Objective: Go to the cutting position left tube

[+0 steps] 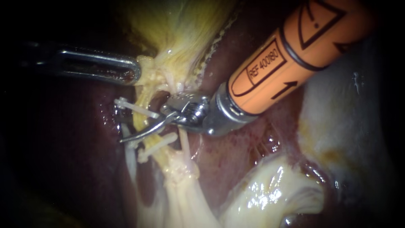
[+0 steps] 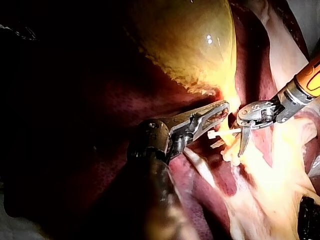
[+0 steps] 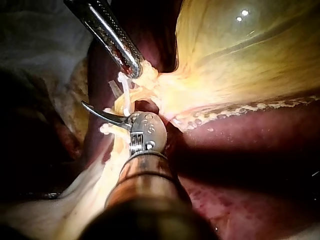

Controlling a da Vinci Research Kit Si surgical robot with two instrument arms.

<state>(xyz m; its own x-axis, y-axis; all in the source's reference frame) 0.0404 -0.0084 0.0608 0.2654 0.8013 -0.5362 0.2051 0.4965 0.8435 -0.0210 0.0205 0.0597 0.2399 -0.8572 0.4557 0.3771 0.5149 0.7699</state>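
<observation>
Endoscope view shows us the left tube point(image 1: 140, 119), a yellow string of tissue a little to the 9 o'clock side of the middle. It runs from 12 o'clock down to 6 o'clock. Two white clips pinch it, the upper clip point(image 1: 136, 107) and the lower clip point(image 1: 157, 145). We think they are there so nothing leaks out when the tube is cut between them.

Our right instrument point(image 1: 130, 136) is right at that gap. Its curved blade point(image 1: 145, 131) lies across the tube between the clips, pointing to 8 o'clock. We cannot clearly make out the other blade, so we cannot tell if the tip is open or closed. Its orange shaft point(image 1: 287, 55) goes off to 2 o'clock. We judge that it is at or very near the cutting place.

At 11 o'clock from the tube, our left instrument point(image 1: 136, 71) has its jaws clamped on the yellow tissue point(image 1: 147, 69) just under the gallbladder point(image 1: 181, 25). We think it holds this to keep the tube stretched and easy to reach.

A thinner tube point(image 1: 184, 144) lies at 3 o'clock from the lower clip, close to the blade's joint. The blade should keep off it. Dark red liver point(image 1: 236, 139) lies all around.
</observation>
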